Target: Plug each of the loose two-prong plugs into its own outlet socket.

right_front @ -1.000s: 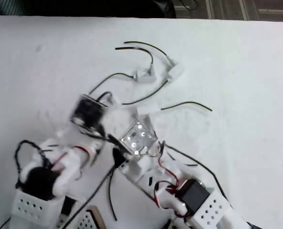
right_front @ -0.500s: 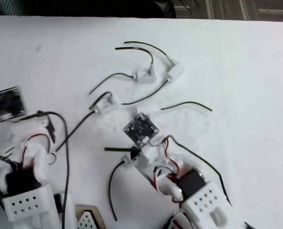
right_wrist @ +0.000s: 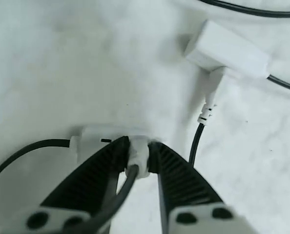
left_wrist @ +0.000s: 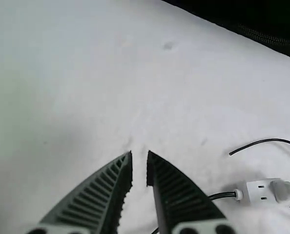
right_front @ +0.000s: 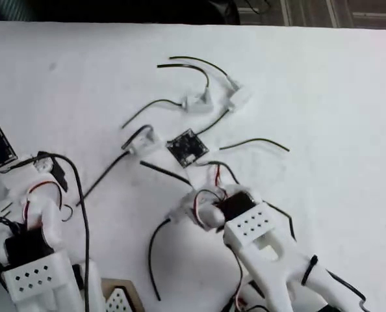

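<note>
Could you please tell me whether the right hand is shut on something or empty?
Shut on a small white plastic plug: in the right wrist view, the right hand has its jaws pressed against both sides of it.

The white tabletop [right_front: 336, 91] bore black-corded white plugs [right_front: 197, 102] and an outlet socket [right_front: 144, 142], scattered around upper centre of the frame.

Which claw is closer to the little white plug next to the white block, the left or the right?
Right. The right gripper is shut on the white plug, a finger on each side. The left gripper sits far off by the table's left edge.
</note>
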You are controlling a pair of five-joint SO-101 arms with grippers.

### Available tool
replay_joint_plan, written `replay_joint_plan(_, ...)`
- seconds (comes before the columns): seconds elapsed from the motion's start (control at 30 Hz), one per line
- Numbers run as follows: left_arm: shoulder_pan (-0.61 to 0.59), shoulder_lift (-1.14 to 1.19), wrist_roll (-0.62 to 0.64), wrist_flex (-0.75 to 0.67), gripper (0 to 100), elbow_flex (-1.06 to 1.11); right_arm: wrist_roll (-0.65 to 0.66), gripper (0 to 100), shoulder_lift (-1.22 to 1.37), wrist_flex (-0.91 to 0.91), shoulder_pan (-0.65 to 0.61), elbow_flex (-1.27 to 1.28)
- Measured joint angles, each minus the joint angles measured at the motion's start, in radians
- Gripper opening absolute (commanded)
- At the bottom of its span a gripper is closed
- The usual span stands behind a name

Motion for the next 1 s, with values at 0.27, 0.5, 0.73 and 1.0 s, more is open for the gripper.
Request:
replay_joint_plan(0.27, 0.000, 0.000, 0.000, -0.002, 8, 0.000, 0.000, 1.7, 0.009, -0.026, -0.002, 0.000)
replay_joint_plan(0.5, 0.000, 0.000, 0.000, -0.002, 8, 0.000, 0.000, 1.7, 0.009, -0.026, 0.015, 0.003)
replay_joint_plan(0.73, 0.000, 0.000, 0.000, -0.002, 8, 0.000, -0.003, 1.7, 0.011, -0.035, 0.015, 0.031)
replay_joint_plan(1.0, 0.000, 0.000, 0.000, -0.002, 8, 0.000, -0.031, 1.7, 0.011, -0.035, 0.015, 0.041)
